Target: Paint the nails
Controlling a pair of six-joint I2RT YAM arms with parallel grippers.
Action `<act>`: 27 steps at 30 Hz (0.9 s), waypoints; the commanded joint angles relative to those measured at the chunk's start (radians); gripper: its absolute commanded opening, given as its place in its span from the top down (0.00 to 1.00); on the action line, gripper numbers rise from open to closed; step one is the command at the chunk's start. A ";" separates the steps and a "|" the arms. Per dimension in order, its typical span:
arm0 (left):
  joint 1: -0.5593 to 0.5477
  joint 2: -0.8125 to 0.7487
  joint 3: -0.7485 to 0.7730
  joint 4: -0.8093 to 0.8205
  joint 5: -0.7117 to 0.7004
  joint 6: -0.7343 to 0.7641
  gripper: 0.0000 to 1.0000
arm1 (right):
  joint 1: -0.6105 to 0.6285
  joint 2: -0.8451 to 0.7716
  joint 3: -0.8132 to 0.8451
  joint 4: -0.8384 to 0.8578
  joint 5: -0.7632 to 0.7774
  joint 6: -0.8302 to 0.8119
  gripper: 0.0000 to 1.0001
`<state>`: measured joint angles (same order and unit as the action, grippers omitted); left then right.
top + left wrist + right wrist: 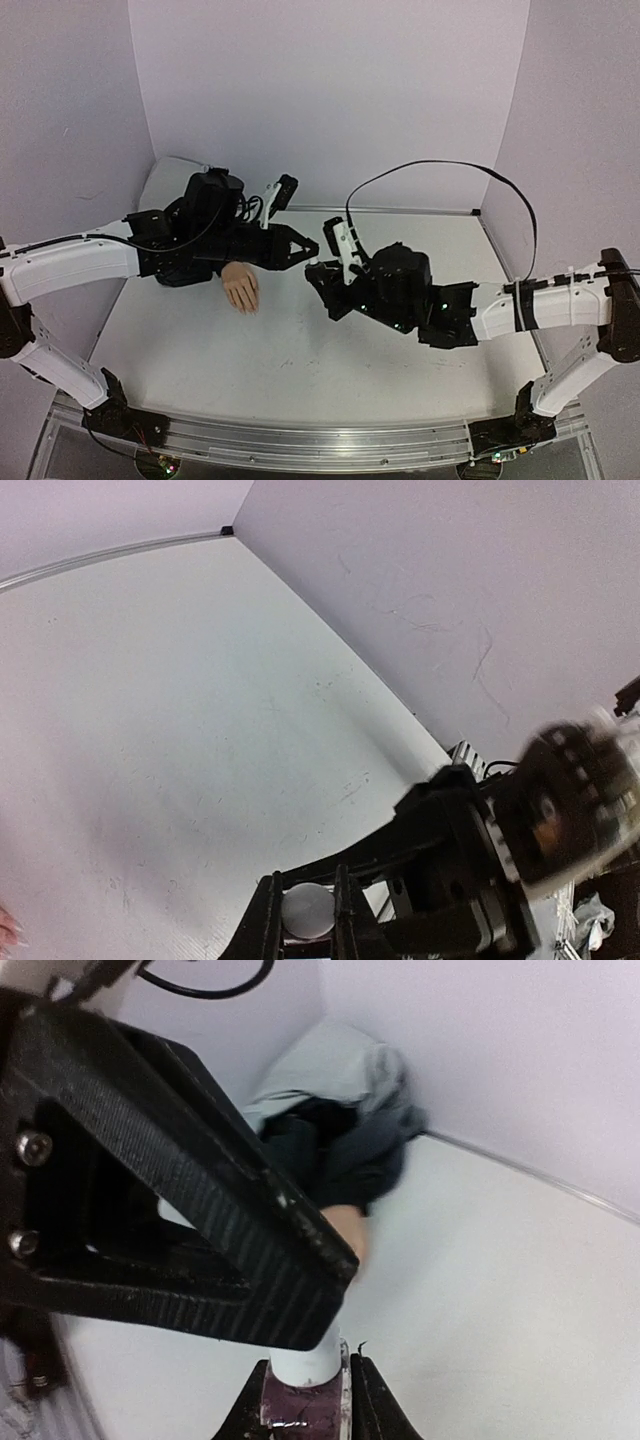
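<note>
Polish bottle clamped in the right gripper, its white cap pinched by the left gripper. The nails lie to their left (nearer the left arm), on the mannequin hand, fingers pointing toward the bases.

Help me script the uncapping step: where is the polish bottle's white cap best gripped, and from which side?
Grip the white cap across its round sides, coming in from the cap end, opposite the right gripper. That gripper clamps the dark bottle by its body, so only the cap stands free above its jaws. The left gripper is closed on it that way.
</note>
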<state>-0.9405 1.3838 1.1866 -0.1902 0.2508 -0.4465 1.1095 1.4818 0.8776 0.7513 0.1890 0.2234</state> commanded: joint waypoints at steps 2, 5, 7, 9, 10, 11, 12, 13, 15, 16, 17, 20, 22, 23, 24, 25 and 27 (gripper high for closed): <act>0.018 0.026 0.065 -0.166 -0.107 -0.081 1.00 | 0.062 0.098 0.168 -0.082 0.778 -0.159 1.00; 0.019 0.030 0.077 -0.161 -0.081 -0.065 1.00 | 0.049 0.090 0.127 -0.017 0.600 -0.157 1.00; 0.018 0.021 0.079 -0.147 -0.053 -0.050 1.00 | 0.005 0.045 0.080 0.042 0.382 -0.142 1.00; 0.018 0.002 0.069 -0.124 -0.021 -0.031 0.92 | -0.040 0.003 0.022 0.109 0.144 -0.138 1.00; 0.018 -0.010 0.058 -0.107 -0.009 -0.024 0.85 | -0.060 -0.018 -0.008 0.140 0.037 -0.143 1.00; 0.018 -0.022 0.046 -0.088 -0.001 -0.017 0.79 | -0.079 -0.036 -0.034 0.164 -0.085 -0.146 1.00; 0.019 -0.034 0.035 -0.071 0.006 -0.011 0.73 | -0.101 -0.051 -0.053 0.178 -0.195 -0.143 1.00; 0.019 -0.042 0.025 -0.057 0.013 -0.006 0.68 | -0.120 -0.062 -0.066 0.187 -0.296 -0.134 1.00; 0.018 -0.055 0.019 -0.038 0.045 0.002 0.58 | -0.158 -0.077 -0.080 0.191 -0.447 -0.106 1.00; 0.019 -0.058 0.020 -0.030 0.062 0.006 0.54 | -0.175 -0.082 -0.087 0.194 -0.511 -0.091 1.00; 0.019 -0.061 0.020 -0.021 0.083 0.010 0.49 | -0.194 -0.086 -0.095 0.202 -0.577 -0.073 1.00; 0.019 -0.060 0.009 0.029 0.151 0.023 0.38 | -0.243 -0.089 -0.127 0.276 -0.814 -0.021 1.00; 0.019 -0.050 0.011 0.059 0.218 0.028 0.34 | -0.250 -0.082 -0.138 0.340 -0.933 0.022 1.00; 0.019 -0.042 0.015 0.076 0.258 0.027 0.34 | -0.252 -0.076 -0.137 0.364 -0.971 0.045 1.00; 0.017 -0.033 0.020 0.092 0.309 0.026 0.34 | -0.252 -0.069 -0.134 0.388 -1.001 0.069 1.00; 0.014 -0.025 0.026 0.107 0.352 0.027 0.36 | -0.252 -0.062 -0.133 0.410 -1.017 0.091 1.00; -0.003 -0.011 0.038 0.117 0.399 0.045 0.42 | -0.251 -0.054 -0.135 0.455 -1.035 0.122 1.00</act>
<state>-0.9264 1.3560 1.2007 -0.1745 0.4789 -0.4397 0.8593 1.4303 0.7349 0.9955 -0.6395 0.2428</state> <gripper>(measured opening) 0.626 0.217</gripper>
